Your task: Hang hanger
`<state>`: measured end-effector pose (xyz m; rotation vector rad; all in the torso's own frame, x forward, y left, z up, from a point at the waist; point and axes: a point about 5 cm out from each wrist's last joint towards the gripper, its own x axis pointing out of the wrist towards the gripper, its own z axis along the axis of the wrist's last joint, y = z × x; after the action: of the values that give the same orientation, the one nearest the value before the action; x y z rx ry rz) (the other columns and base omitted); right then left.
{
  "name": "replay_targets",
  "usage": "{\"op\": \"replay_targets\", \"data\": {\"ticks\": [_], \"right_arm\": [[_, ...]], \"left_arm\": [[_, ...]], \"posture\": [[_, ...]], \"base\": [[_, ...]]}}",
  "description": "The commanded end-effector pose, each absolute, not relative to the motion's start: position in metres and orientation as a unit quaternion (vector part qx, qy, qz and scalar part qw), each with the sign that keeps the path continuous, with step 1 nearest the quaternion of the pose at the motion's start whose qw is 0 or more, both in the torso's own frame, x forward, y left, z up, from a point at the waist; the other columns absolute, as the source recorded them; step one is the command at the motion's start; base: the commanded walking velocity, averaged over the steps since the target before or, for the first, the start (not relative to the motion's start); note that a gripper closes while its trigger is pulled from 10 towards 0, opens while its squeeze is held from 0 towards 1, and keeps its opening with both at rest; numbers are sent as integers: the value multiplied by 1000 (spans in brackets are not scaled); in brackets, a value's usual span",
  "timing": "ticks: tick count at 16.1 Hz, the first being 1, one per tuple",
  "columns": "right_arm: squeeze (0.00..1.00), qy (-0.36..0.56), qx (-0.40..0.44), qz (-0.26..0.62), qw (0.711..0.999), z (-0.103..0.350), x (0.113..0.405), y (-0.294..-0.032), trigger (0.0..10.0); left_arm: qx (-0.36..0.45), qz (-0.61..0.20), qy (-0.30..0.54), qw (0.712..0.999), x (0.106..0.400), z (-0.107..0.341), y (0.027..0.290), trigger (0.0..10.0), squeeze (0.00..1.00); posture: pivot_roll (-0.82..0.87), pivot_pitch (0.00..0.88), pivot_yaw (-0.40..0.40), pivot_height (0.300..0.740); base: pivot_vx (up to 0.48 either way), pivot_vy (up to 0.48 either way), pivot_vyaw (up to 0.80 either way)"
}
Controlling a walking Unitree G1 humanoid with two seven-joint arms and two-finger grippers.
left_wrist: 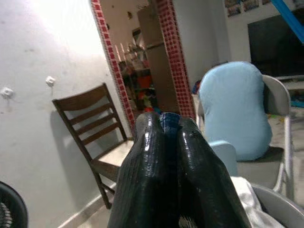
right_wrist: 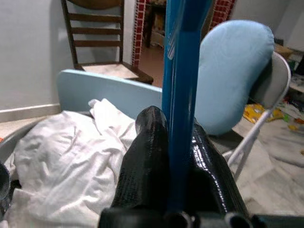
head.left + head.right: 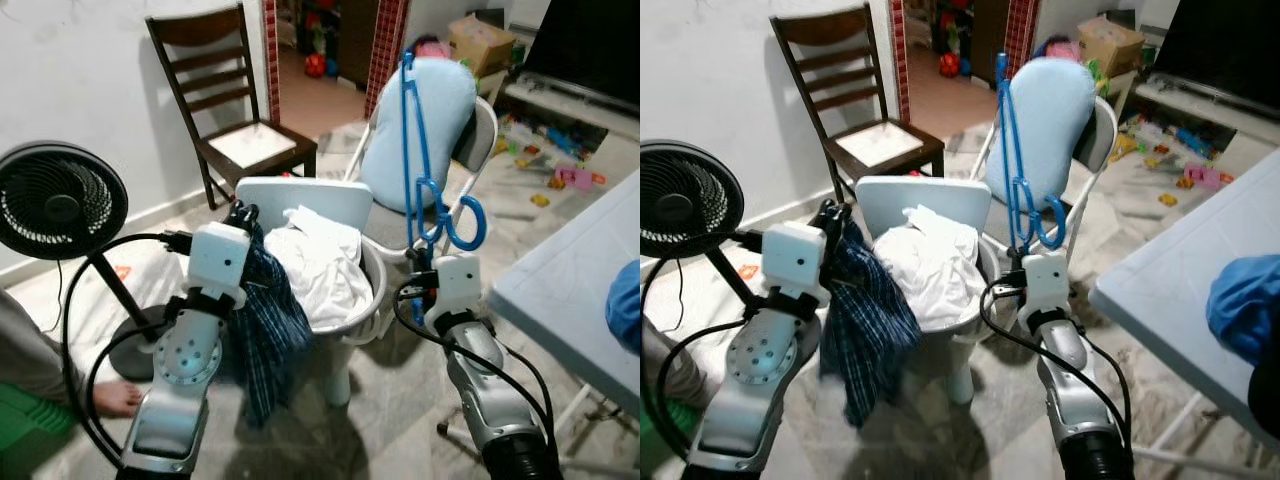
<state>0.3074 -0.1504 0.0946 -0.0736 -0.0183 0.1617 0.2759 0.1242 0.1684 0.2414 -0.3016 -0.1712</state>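
Ahead, a white wall stands on the left with a red-tiled doorway beside it. At the right edge is a pale table with a blue cloth on it. A dark wooden chair stands against the wall, and a folding chair with a light blue cushion stands near the doorway. A black fan on a stand is at the left, a person's bare foot on the floor just beside its base. Between the arms sits a grey basket on a small pale blue chair, holding a white cloth.

A dark blue checked shirt hangs from the left gripper, in front of the basket's left side. The left gripper is pinched tight on the top of this shirt, a strip of blue fabric showing between its fingers.

The blue hanger stands upright in front of the cushion, its hook low, near the right gripper. That gripper is clamped on the hanger's lower end, its fingers closed against the blue bar.
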Motion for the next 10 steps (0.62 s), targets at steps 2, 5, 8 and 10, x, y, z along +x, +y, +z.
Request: {"op": "replay_targets", "data": {"ticks": [2,5,8,10], "right_arm": [[0,-22,-33,67,997,101,308,-155,10000],[0,-24,-34,59,997,103,310,-159,10000],[0,-26,-35,53,998,104,312,-162,10000],[0,-25,-36,51,998,104,311,-162,10000]], "left_arm": [[118,-100,-158,975,280,171,120,10000,0],[116,-103,-159,975,282,170,119,10000,0],[115,-110,-163,974,286,171,116,10000,0],[115,-112,-163,973,288,169,115,10000,0]], "posture": [[-44,0,14,740],[-53,0,22,740],[-61,0,27,740],[-66,0,26,740]], "base": [[-292,0,0],[-192,0,0],[-301,0,0],[-141,0,0]]}}
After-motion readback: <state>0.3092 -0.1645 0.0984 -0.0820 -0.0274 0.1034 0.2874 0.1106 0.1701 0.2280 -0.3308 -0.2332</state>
